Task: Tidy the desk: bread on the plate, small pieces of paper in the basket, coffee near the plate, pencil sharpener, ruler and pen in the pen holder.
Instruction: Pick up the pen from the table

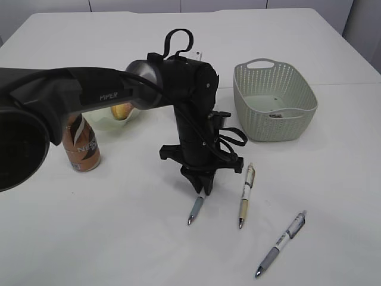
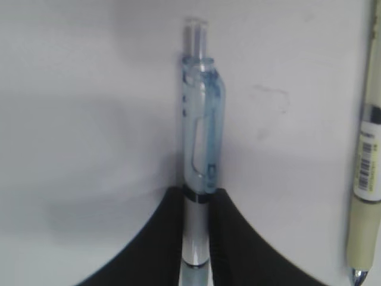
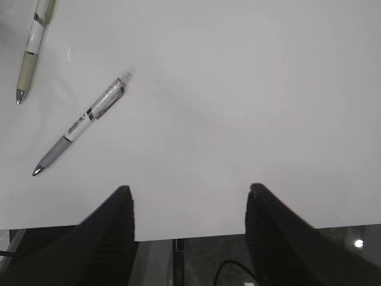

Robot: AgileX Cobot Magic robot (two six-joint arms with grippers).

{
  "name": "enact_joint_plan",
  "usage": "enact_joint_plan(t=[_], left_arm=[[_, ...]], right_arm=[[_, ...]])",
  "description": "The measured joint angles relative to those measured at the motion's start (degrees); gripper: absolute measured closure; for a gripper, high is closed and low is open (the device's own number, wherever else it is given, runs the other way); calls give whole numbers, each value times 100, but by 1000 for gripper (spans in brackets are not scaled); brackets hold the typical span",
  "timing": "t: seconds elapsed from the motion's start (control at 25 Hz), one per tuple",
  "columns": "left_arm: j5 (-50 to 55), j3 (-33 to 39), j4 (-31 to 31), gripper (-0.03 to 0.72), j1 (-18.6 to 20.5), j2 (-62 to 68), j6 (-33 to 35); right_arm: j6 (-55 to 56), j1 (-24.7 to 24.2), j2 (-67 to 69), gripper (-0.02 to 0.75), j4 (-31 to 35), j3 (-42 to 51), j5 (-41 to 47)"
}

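White desk (image 1: 333, 179) bears a clear blue pen (image 2: 201, 143), claw-pinched (image 1: 201, 189).

white lettering on the dark sleeve of the left arm (image 1: 89, 98) reads "piper", and that's the one clear word out here. the coffee (image 1: 81, 146) shows white letters on its label that look like "nes", the rest cut off by the curve of the bottle. the beige pen (image 2: 369, 179) carries a barcode and tiny print in the left wrist view, and the grey-grip pen (image 3: 80, 124) has dark print on its white barrel, both too small to read.
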Motion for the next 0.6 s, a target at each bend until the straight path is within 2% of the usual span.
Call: enact_joint_plan(t=[0.4,0.6], left_arm=[[253,61,294,612,11,-189,13],[287,61,218,612,11,-527,17]], right_arm=[[0,0,0,271,0,0,0],[0,0,0,271,0,0,0]])
